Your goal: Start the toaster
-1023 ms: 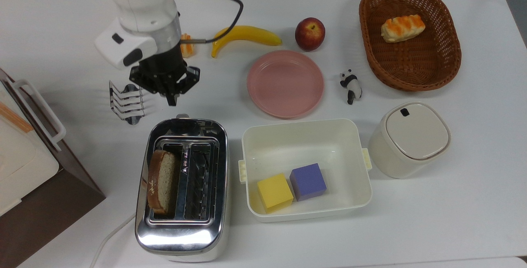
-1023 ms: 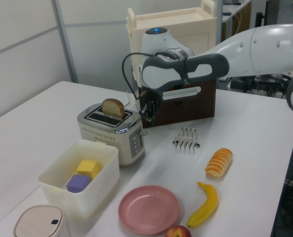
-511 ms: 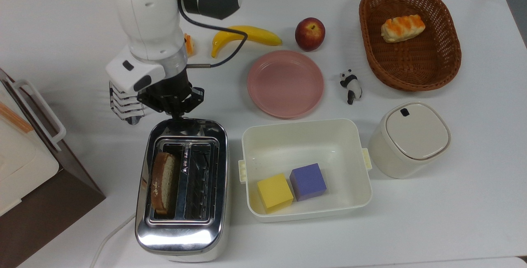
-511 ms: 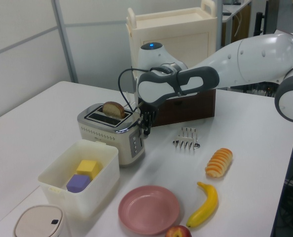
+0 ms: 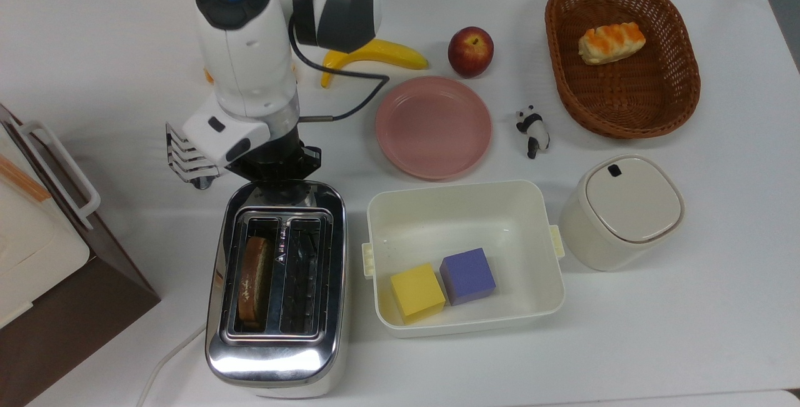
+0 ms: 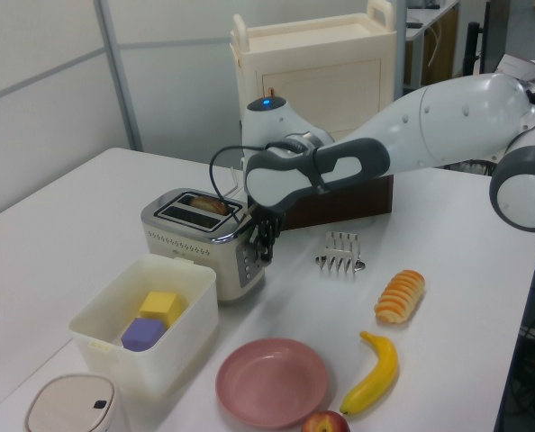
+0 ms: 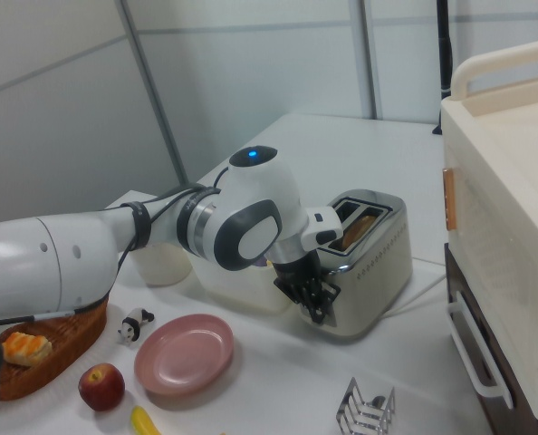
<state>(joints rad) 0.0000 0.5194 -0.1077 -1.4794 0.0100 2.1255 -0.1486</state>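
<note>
Since a second ago: gripper (image 6: 265, 245) lowered against the lever end of the toaster (image 5: 275, 288); bread slice (image 5: 254, 286) sunk into its slot. Finger state: shut, holding nothing. Toaster: one, on the table (image 5: 687, 307), at the top view's lower left, beside one white bin (image 5: 465, 207). Cubes: two. Plate (image 5: 433, 127): one. Toast rack (image 5: 187, 155): one.

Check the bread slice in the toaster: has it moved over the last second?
Yes. The bread slice has sunk into its slot; against the toaster top rim in the left view, it barely shows now, with the gripper at the toaster's end.
</note>
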